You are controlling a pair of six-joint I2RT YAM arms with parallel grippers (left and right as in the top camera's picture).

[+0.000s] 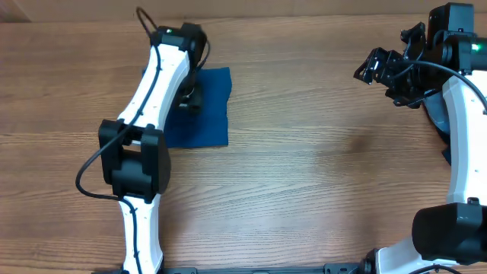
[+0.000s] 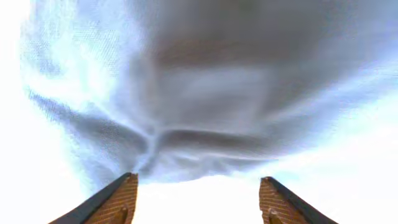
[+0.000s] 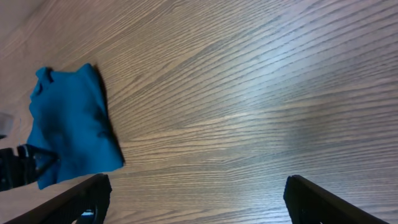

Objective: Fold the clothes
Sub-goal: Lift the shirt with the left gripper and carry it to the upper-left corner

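Observation:
The clothes show as one deep-blue garment (image 1: 207,114), folded into a small rectangle at the left of the wooden table. It also appears at the left of the right wrist view (image 3: 71,127). My left gripper (image 1: 192,99) points down onto the garment's middle. Close up, the fabric (image 2: 205,93) fills the washed-out left wrist view just beyond the left gripper (image 2: 199,182), whose jaws stand apart with nothing between them. My right gripper (image 1: 378,70) hovers far off at the upper right over bare wood, its jaws (image 3: 199,199) wide open and empty.
The left arm (image 1: 144,129) stretches from the front edge up over the garment's left side. A dark bluish thing (image 1: 437,114) lies at the right edge, partly hidden behind the right arm (image 1: 464,129). Bare wood table (image 1: 319,167) lies between the arms.

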